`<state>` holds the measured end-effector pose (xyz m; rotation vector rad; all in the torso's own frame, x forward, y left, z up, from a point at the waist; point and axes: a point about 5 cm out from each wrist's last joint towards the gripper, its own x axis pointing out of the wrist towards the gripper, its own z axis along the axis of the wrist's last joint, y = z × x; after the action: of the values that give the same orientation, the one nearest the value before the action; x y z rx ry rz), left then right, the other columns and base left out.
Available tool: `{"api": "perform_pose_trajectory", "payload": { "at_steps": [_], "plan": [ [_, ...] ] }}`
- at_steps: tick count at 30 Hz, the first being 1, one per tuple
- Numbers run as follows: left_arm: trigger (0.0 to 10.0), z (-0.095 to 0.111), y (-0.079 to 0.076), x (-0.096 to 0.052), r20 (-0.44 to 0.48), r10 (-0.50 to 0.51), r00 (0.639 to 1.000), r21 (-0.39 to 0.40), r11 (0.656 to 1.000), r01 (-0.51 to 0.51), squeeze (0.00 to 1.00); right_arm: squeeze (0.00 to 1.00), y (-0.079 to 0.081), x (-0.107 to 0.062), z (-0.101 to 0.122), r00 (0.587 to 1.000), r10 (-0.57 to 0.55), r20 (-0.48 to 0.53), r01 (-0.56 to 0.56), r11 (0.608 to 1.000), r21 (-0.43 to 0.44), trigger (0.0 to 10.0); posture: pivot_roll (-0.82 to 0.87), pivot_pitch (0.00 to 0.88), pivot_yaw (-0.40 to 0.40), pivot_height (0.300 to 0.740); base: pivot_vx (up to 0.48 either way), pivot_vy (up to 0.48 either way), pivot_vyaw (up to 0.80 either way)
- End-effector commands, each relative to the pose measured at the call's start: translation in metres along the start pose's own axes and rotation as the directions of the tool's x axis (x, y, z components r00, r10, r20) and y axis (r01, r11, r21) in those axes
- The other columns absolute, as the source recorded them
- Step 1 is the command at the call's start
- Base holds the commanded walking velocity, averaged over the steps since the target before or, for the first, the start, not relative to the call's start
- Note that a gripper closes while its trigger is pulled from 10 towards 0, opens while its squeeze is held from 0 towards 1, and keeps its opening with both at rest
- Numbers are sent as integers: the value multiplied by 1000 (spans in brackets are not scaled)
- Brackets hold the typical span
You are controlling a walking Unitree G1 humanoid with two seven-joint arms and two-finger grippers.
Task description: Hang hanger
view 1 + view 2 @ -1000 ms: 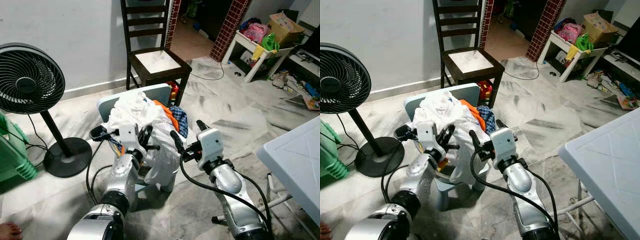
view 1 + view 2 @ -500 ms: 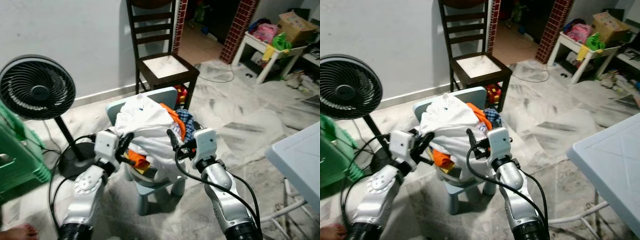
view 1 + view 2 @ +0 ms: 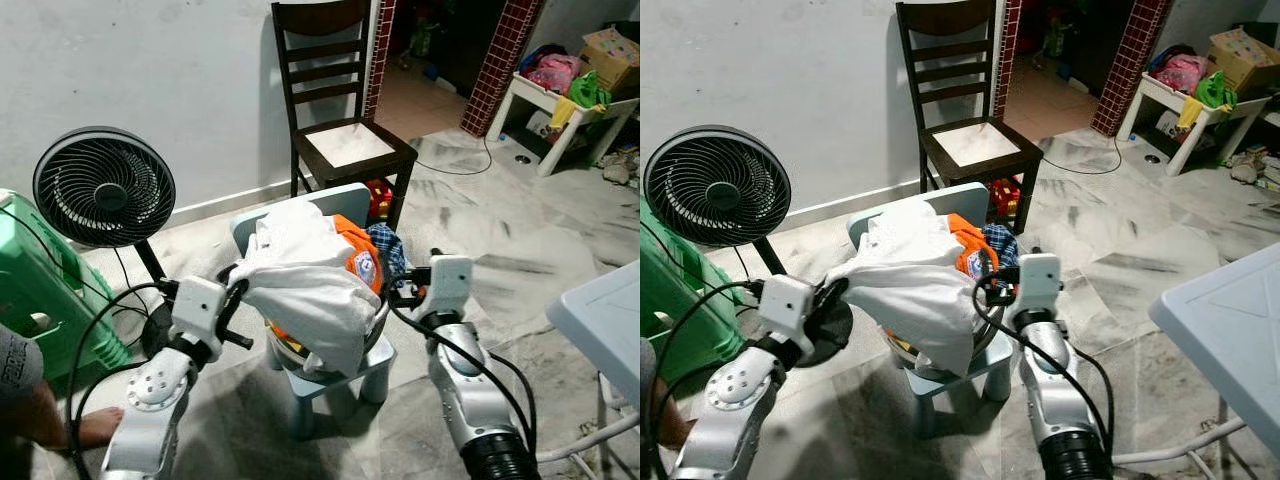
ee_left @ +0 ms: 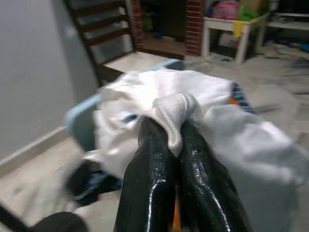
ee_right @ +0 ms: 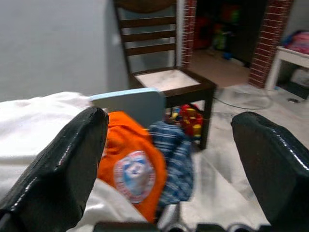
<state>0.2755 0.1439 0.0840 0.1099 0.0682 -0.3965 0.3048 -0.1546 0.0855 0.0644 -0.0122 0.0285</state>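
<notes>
A heap of laundry sits on a small light-blue chair (image 3: 345, 368). On top lies a white garment (image 3: 310, 290), with an orange shirt (image 5: 130, 166) and a blue checked cloth (image 5: 175, 145) behind it. My left gripper (image 4: 175, 126) is at the heap's left side, shut on a bunched fold of the white garment (image 4: 176, 107), which stretches from the heap toward it. To the right of the heap my right gripper (image 5: 171, 125) is held open, its fingers wide apart and holding nothing, with the orange shirt just ahead of it.
A dark wooden chair (image 3: 342, 140) stands behind the heap against the wall. A black floor fan (image 3: 103, 187) and a green plastic crate (image 3: 40, 300) are on the left, and a person's leg (image 3: 55, 420) at the lower left. A white table corner (image 3: 605, 320) juts in from the right.
The camera has shifted, so the whole scene sits differently. My left gripper has closed on the white garment and drawn a fold of it leftward. A person's leg has come in at the lower left.
</notes>
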Motion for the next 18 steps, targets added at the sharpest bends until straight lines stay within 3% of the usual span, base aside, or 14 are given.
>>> {"api": "perform_pose_trajectory", "payload": {
  "at_steps": [1,5,18],
  "plan": [
    [10000,-6,-10,6,-43,-27,999,-37,999,25,0,0,-15,-6,-6,996,-86,-20,88,993,77,10000,25,0,9,740,0,0,0],
    [10000,-10,-18,10,-57,-58,997,-62,997,55,0,0,-15,-12,-9,995,-96,-19,97,993,73,10000,-9,0,27,740,0,0,0],
    [10000,-10,-18,10,-57,-58,997,-62,997,55,0,0,-15,-12,-9,995,-96,-19,97,993,73,10000,-9,0,27,740,0,0,0]
  ]
}}
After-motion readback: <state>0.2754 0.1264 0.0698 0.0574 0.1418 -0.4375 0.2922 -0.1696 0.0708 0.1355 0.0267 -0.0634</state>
